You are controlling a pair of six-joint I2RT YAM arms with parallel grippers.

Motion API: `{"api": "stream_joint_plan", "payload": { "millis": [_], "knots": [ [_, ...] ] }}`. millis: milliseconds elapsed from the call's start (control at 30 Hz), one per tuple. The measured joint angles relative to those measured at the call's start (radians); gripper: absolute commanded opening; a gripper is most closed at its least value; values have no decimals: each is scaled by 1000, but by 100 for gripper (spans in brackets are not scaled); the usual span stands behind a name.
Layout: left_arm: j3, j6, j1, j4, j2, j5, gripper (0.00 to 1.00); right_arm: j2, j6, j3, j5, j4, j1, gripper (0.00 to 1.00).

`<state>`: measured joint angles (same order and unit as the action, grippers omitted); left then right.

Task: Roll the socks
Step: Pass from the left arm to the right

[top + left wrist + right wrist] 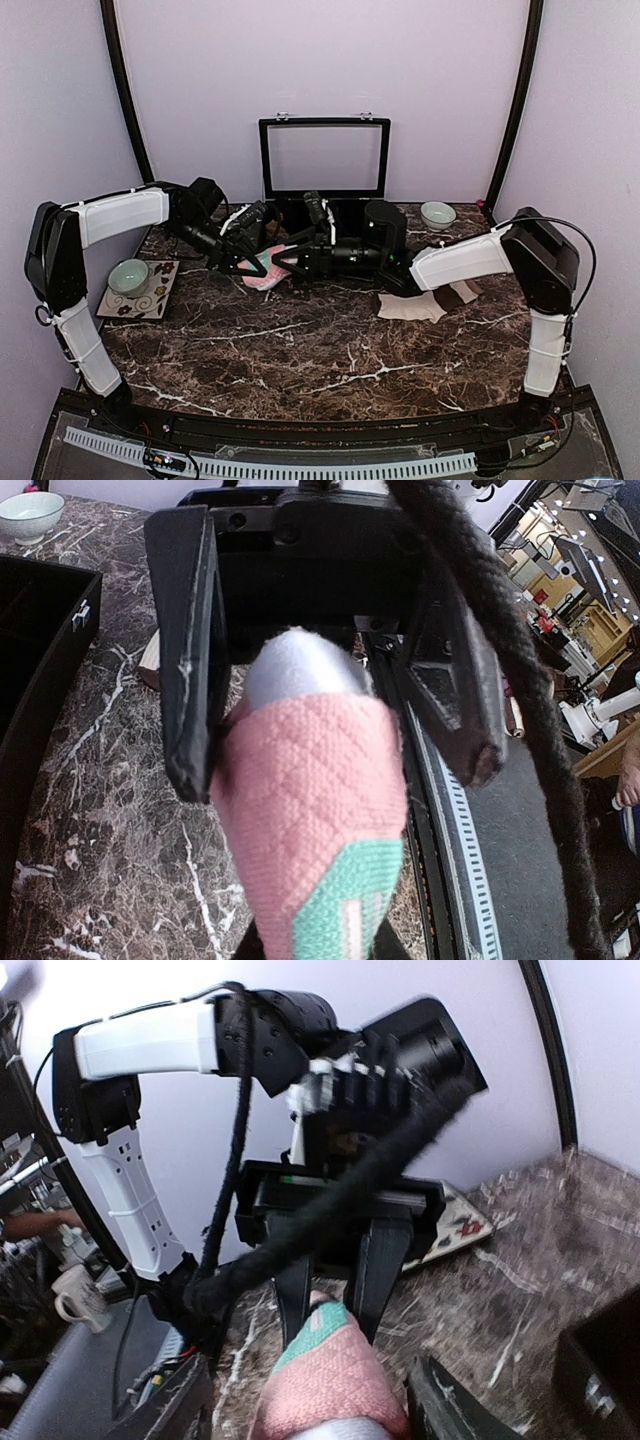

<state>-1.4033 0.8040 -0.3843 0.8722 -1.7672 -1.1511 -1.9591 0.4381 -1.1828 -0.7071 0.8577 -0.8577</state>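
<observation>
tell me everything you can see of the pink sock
The pink sock is soft quilted-looking knit, pink with a mint-green and white patch and a pale grey-white end. It is bunched into a thick rounded wad over the marble table, between the left gripper and right gripper. One left finger presses its side; how firmly either gripper holds it is unclear.

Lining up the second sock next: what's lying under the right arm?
The cream-beige sock lies flat on the table under the right arm, brown patches showing at its right end. The arm covers its rear edge, so that part cannot be seen.
</observation>
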Motion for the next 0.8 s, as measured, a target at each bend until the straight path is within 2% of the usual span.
{"api": "stream_joint_plan", "payload": {
  "millis": [67,100,167,200,267,333,467,533,633,800],
  "knots": [
    [0,0,0,0,0,2,0,-13,-4,-20,-4,-16,0,42],
    [0,0,0,1,0,4,0,-21,-1,-31,-7,-28,0,33],
    [0,0,1,1,0,14,0,-33,-3,-51,-19,-60,1,7],
    [0,0,3,2,0,19,0,-35,-7,-62,-28,-79,3,0],
    [1,0,9,6,2,26,1,-38,-21,-89,-38,-127,5,0],
    [2,-4,17,3,3,27,13,-41,-35,-130,-47,-200,10,0],
    [11,-72,41,-51,23,40,47,-42,-99,-195,-28,-316,14,0],
    [19,-134,62,-109,36,44,71,-42,-153,-235,13,-379,16,0],
    [18,-203,115,-167,50,77,98,-64,-254,-351,91,-525,16,0],
    [16,-286,216,-217,72,209,99,-182,-409,-618,225,-721,39,0]
  ]
}}
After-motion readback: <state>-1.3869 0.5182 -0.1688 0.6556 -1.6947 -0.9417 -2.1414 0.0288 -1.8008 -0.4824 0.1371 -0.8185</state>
